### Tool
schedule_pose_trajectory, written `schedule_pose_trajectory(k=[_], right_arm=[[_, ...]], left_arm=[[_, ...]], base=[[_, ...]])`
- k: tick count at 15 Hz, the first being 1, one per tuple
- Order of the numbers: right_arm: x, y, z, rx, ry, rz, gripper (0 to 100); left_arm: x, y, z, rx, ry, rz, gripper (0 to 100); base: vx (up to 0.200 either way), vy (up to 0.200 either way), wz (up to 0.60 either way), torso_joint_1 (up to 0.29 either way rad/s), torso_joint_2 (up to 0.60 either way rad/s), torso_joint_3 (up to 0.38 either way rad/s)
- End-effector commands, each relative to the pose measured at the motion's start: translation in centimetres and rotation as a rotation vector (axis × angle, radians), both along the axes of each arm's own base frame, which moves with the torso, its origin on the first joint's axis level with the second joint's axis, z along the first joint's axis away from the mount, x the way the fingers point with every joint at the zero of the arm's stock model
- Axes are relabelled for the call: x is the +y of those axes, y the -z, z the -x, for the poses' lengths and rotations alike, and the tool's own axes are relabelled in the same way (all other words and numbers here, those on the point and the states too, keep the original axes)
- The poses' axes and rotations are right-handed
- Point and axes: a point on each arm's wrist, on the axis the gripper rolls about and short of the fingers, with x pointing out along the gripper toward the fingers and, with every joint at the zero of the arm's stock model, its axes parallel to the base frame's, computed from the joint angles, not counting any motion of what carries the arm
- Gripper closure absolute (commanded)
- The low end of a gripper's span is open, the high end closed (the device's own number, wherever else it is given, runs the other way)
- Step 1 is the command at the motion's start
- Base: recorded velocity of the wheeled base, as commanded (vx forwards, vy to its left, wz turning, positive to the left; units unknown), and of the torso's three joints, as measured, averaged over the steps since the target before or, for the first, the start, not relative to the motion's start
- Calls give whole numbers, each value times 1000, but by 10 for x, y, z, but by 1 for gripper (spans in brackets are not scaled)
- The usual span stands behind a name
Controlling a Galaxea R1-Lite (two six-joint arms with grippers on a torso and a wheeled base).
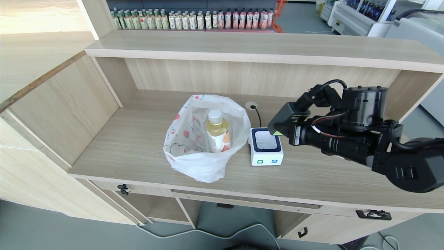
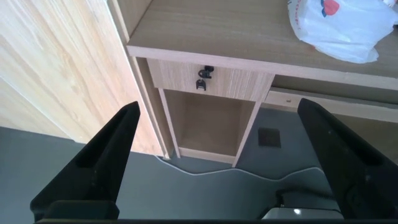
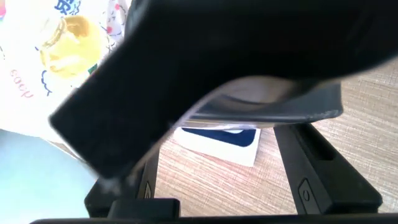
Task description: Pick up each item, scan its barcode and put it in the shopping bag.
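Observation:
A white shopping bag (image 1: pixel 204 152) with a printed pattern stands open at the middle of the counter (image 1: pixel 131 146). A yellow drink bottle (image 1: pixel 218 130) with a white cap stands inside it. Right beside the bag sits the white and blue barcode scanner (image 1: pixel 265 147). My right gripper (image 1: pixel 281 126) hovers just above the scanner's right side, shut on a dark box (image 1: pixel 288 116) with a yellow-green corner. In the right wrist view the box (image 3: pixel 205 56) spans the picture above the scanner (image 3: pixel 217 140). My left gripper (image 2: pixel 221 109) hangs open, nothing in it, below the counter's front left edge.
The counter is a recess with wooden side walls and a raised back ledge (image 1: pixel 263 45). A black cable runs from the scanner to a grommet (image 1: pixel 251 105). Drawers with keys (image 2: pixel 202 78) sit under the front edge. A shelf of bottles (image 1: pixel 194 20) stands far behind.

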Motion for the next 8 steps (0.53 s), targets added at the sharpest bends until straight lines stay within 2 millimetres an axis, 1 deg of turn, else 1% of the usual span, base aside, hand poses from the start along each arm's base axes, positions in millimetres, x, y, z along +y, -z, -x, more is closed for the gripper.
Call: schedule_pose_trajectory(k=[1,5,8], right_arm=[[6,4,-1,8,-9,7,100],[8,14,-5,56,7,-2,100],[9,18,-4,122,15,-25,100]], left_arm=[[0,0,0,-1,0,0,0],[0,0,0,-1,0,0,0],[0,0,0,-1,0,0,0]], base=[[0,0,0,0,0,0],[0,0,0,0,0,0],[0,0,0,0,0,0]])
